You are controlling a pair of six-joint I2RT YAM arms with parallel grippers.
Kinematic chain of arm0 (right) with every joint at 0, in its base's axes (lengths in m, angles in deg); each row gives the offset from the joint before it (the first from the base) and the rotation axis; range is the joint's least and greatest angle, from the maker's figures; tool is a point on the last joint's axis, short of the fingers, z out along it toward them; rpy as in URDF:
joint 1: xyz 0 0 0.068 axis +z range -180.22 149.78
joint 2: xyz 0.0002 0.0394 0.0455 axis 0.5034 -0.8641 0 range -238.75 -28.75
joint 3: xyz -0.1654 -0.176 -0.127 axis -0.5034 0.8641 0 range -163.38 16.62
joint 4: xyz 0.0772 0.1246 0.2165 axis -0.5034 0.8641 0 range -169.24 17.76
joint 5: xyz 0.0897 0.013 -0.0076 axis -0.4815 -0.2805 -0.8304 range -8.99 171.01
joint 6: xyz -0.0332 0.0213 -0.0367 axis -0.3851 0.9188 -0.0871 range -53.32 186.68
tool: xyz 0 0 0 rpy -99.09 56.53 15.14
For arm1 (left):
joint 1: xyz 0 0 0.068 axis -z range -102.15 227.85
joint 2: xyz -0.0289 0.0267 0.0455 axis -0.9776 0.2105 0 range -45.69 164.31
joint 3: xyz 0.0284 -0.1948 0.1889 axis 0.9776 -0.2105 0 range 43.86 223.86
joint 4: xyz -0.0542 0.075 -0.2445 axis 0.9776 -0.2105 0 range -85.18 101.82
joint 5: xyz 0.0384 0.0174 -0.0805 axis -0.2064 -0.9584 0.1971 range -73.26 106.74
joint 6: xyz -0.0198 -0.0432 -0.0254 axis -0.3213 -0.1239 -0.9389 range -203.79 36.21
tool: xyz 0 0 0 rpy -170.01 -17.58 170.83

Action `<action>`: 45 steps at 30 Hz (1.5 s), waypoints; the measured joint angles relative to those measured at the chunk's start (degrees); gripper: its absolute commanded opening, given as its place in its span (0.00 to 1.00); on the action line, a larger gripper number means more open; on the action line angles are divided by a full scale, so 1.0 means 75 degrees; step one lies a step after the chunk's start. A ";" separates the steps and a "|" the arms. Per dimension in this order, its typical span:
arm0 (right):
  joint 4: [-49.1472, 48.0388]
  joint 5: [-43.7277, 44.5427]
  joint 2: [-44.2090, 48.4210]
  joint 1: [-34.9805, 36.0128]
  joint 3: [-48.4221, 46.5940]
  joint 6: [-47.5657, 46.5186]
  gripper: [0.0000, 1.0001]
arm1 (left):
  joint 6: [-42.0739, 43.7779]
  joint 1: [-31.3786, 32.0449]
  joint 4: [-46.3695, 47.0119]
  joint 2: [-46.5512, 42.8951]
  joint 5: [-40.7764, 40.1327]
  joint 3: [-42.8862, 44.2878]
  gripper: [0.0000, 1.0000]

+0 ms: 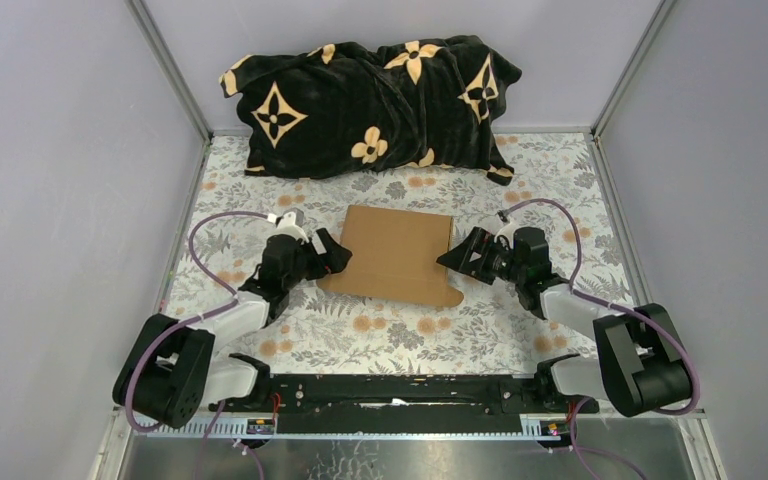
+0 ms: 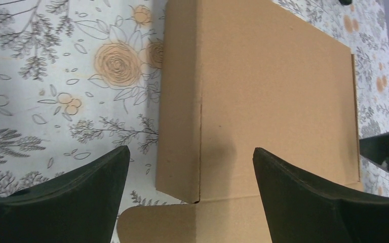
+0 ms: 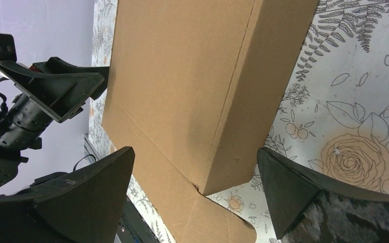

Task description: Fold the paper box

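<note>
Paper box (image 1: 397, 252) lies flat at the middle of the floral worktop (image 1: 380, 340), with a rounded tab at its near edge. The left fingers (image 2: 55, 202) stand wide at its left edge and the right fingers (image 3: 71, 202) wide at its right edge, both holding nothing.

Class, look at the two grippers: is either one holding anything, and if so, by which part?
Nothing is held. The left gripper and the right gripper both stand open, one at each side of the flat brown cardboard box.

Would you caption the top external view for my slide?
Left gripper and right gripper, both open, flank the paper box on floral cloth.
</note>
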 measured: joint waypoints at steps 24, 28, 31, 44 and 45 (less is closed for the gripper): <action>-0.1737 -0.0632 -0.1139 0.0000 0.0125 0.0734 1.00 | 0.0052 -0.0006 0.1151 0.0906 0.1207 -0.0015 0.98; -0.1915 -0.0670 -0.1271 0.0000 0.0131 0.0845 1.00 | 0.0050 -0.0006 0.1160 0.0796 0.1303 -0.0035 0.98; -0.2005 -0.0673 -0.1320 0.0003 0.0131 0.0898 0.99 | 0.0050 -0.0006 0.1157 0.0612 0.1361 -0.0090 0.99; -0.2378 -0.0729 -0.1614 0.0052 0.0125 0.1032 1.00 | 0.0038 -0.0009 0.1169 0.0280 0.1524 -0.0370 0.99; -0.2378 -0.0731 -0.1623 0.0055 0.0119 0.1032 1.00 | 0.0032 -0.0009 0.1169 0.0233 0.1539 -0.0417 0.99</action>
